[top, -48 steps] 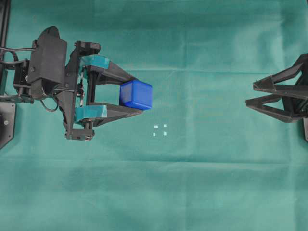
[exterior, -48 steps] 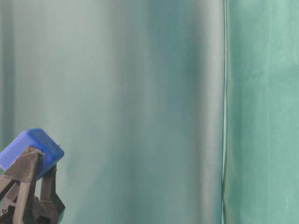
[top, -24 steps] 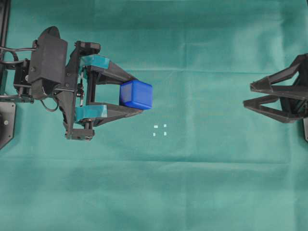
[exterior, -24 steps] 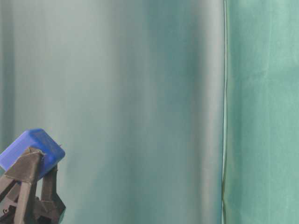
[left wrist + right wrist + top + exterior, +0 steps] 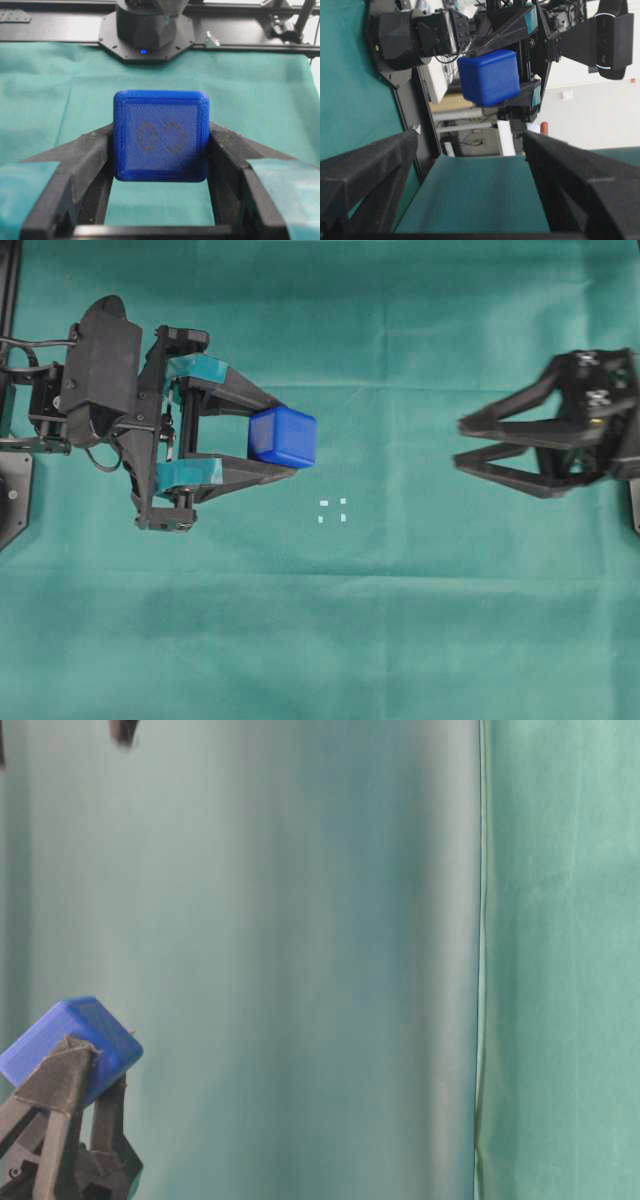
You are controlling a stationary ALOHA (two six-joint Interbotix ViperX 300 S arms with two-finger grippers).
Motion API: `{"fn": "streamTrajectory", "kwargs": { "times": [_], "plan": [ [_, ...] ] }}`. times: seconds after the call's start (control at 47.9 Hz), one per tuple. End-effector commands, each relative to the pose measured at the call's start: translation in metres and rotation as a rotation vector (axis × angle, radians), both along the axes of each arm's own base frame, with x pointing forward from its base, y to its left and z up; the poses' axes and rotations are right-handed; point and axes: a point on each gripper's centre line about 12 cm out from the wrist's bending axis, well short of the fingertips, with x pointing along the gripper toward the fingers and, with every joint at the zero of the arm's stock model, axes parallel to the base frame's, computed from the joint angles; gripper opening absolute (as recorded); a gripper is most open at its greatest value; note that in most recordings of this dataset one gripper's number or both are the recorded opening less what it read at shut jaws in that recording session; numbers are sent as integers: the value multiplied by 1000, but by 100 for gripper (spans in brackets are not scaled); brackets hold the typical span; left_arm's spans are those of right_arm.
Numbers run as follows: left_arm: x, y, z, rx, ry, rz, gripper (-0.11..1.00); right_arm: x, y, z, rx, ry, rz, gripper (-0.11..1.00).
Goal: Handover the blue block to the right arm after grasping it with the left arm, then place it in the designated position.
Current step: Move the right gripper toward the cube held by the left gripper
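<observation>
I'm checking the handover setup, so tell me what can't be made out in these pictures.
- Table-level view: the right pincer is almost out of frame, only a dark tip at the top edge.
- Overhead view: the block covers the left fingertips.
- Overhead view: the block's height above the cloth cannot be judged.
- Left wrist view: the dark mark is too faint to read.

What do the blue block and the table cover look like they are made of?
Blue block: probably 3D-printed plastic, matte, given the fine parallel ridges on its face and rounded edges. Table cover: likely green woven cloth, matte, showing fold creases.
</observation>
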Motion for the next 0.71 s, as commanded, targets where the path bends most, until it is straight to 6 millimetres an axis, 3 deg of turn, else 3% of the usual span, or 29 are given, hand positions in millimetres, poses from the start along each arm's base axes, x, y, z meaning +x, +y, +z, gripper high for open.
{"fn": "streamTrajectory", "kwargs": {
  "times": [0.0,0.689],
  "plan": [
    [-2,1,11,-4,-34,2,47,12,0,16,1,-31,6,92],
    [-2,1,11,-4,-34,2,46,97,-3,21,3,11,10,92]
  ]
}}
